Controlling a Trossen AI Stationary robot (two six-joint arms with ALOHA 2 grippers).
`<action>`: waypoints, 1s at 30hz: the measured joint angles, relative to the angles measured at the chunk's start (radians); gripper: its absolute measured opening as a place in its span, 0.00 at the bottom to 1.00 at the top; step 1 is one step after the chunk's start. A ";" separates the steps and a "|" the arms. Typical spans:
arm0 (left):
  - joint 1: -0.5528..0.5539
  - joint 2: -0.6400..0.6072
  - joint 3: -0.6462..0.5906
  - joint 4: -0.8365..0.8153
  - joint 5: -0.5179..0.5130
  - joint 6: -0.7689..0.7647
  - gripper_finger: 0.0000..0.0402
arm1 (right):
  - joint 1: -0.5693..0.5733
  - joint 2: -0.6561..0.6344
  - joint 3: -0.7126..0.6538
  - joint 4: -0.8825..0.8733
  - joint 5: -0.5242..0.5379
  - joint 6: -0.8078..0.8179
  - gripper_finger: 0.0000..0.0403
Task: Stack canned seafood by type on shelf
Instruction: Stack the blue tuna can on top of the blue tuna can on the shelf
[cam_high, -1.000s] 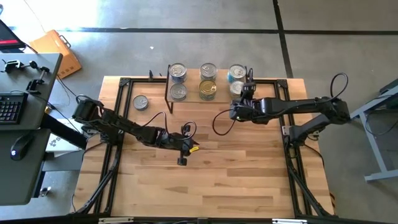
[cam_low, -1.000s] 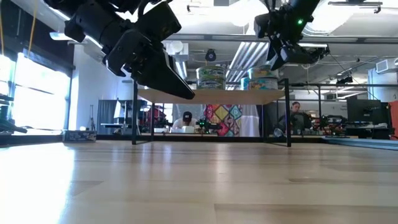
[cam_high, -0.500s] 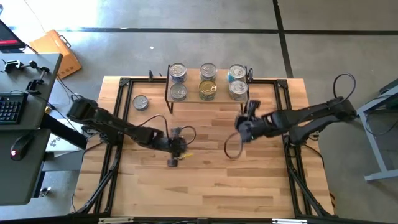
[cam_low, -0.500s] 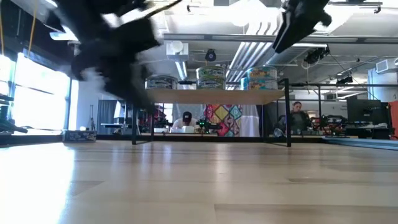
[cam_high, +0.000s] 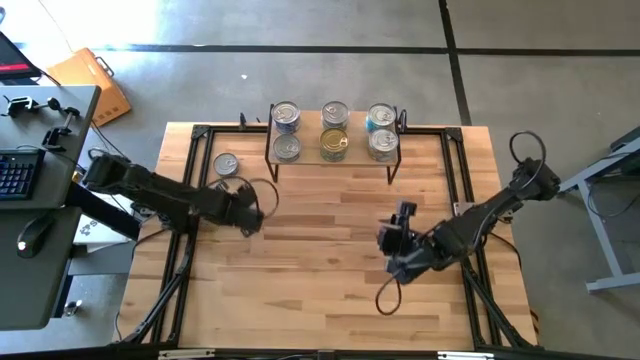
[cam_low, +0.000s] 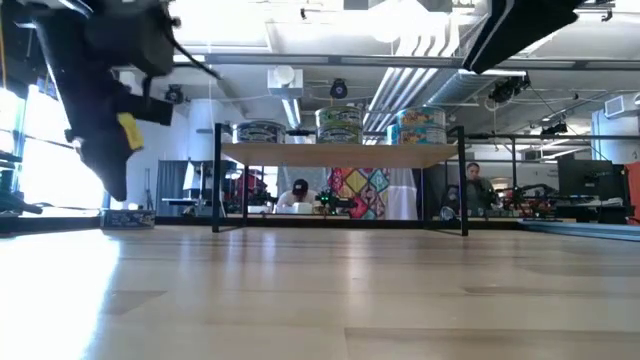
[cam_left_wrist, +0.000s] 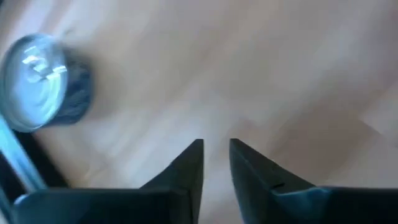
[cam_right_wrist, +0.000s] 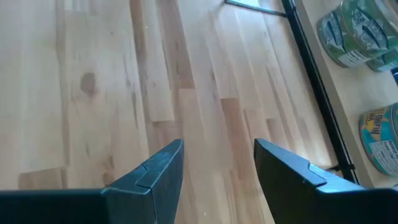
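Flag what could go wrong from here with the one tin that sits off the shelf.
1. The lone tin on the table sits close to the shelf's black leg; the left gripper, empty with a narrow gap, would probably need opening wider, and could clip that leg.
2. Tins already fill the shelf top, so placing another risks nudging a stack over.
3. The right gripper, open and empty, waits mid-table, clear for now.

Two dark jointed arms with looping black cables.
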 joint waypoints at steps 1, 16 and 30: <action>0.034 -0.012 -0.012 0.001 -0.011 -0.009 0.15 | 0.016 0.010 0.000 0.000 0.014 0.013 0.46; 0.494 -0.048 -0.115 0.138 -0.181 0.166 0.00 | 0.121 0.047 0.000 -0.008 0.080 0.087 0.46; 0.619 -0.050 -0.158 0.275 -0.004 0.362 0.00 | 0.121 0.047 0.000 -0.007 0.087 0.095 0.46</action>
